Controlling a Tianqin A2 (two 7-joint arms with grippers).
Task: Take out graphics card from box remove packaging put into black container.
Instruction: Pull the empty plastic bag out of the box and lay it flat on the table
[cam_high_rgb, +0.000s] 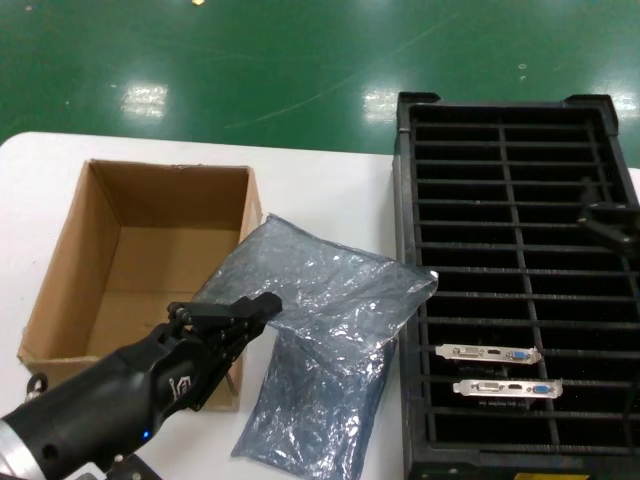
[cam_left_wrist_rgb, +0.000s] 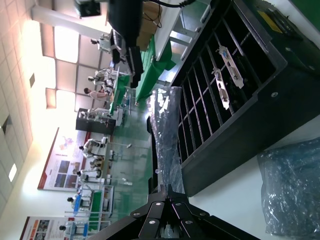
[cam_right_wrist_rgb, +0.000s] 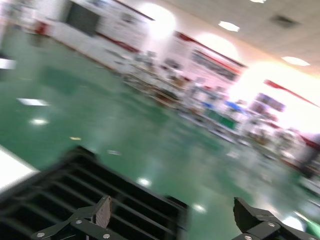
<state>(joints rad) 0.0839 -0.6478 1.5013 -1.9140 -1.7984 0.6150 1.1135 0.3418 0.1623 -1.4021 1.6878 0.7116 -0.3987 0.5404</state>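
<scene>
My left gripper (cam_high_rgb: 262, 305) is shut on the near edge of a crinkly grey-blue packaging bag (cam_high_rgb: 335, 285), which spreads from the brown cardboard box (cam_high_rgb: 70, 260) to the black container (cam_high_rgb: 500, 230). In the left wrist view the shut fingertips (cam_left_wrist_rgb: 169, 189) pinch that bag (cam_left_wrist_rgb: 165, 125), which rises away from them. No card outline shows through the bag. Two graphics cards (cam_high_rgb: 490, 353) (cam_high_rgb: 508, 387) stand in near slots of the container, brackets up. My right gripper (cam_high_rgb: 603, 217) hovers open over the container's right column; its wrist view (cam_right_wrist_rgb: 174, 212) shows nothing between the fingers.
A second empty bag (cam_high_rgb: 310, 410) lies flat on the white table (cam_high_rgb: 330, 190) under the held one, beside the container. The box shows a bare inside. Green floor lies beyond the table's far edge. The container's slats (cam_right_wrist_rgb: 75, 190) lie below my right gripper.
</scene>
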